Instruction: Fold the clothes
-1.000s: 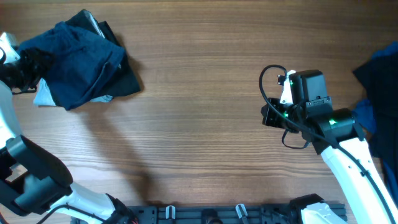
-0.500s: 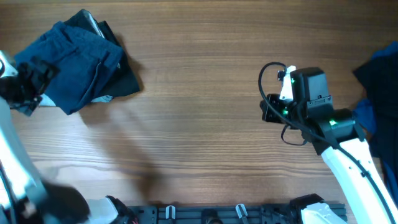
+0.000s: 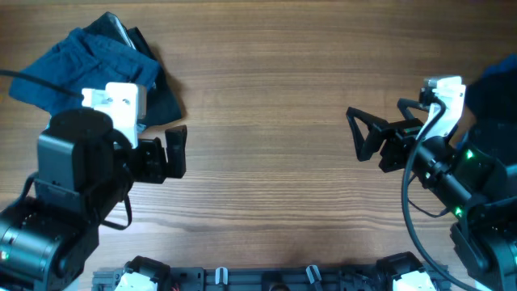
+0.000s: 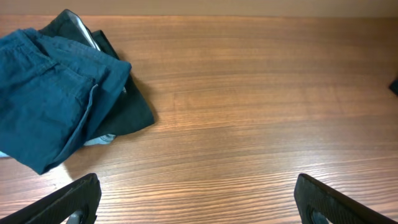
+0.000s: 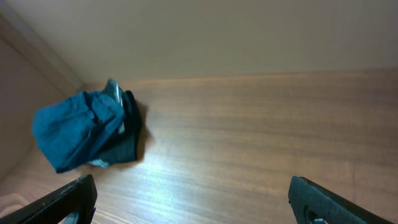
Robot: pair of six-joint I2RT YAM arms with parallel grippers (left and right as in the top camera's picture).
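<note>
Looking down from overhead, the dark blue shorts [image 3: 69,61] lie crumpled at the far left of the wooden counter [image 3: 266,73], on top of a black garment [image 3: 167,103] whose edge sticks out to the right. The left claw [image 3: 168,153] hangs just near of this pile, touching none of it, and the bulky arm behind it hides the pile's near edge. The right claw [image 3: 361,136] hovers over bare wood at the right, well apart from the shorts. Behind it, a heap of dark blue cloth [image 3: 494,89] shows at the right edge.

From the left wrist, the left claw [image 4: 196,190] is spread wide, its two fingers [image 4: 74,199] at the bottom corners with only wood between them. The shorts [image 4: 50,93] sit far left, stitched seams showing, over the black garment [image 4: 127,111]. A sliver of pale blue fabric [image 4: 94,141] peeks out underneath.

From the right wrist, the right claw [image 5: 193,193] is likewise spread and holds nothing, its fingers [image 5: 68,198] low in the frame. The shorts [image 5: 78,127] rest far off to the left beside the black garment [image 5: 129,140], near where the counter [image 5: 249,143] meets a pale wall [image 5: 205,31].
</note>
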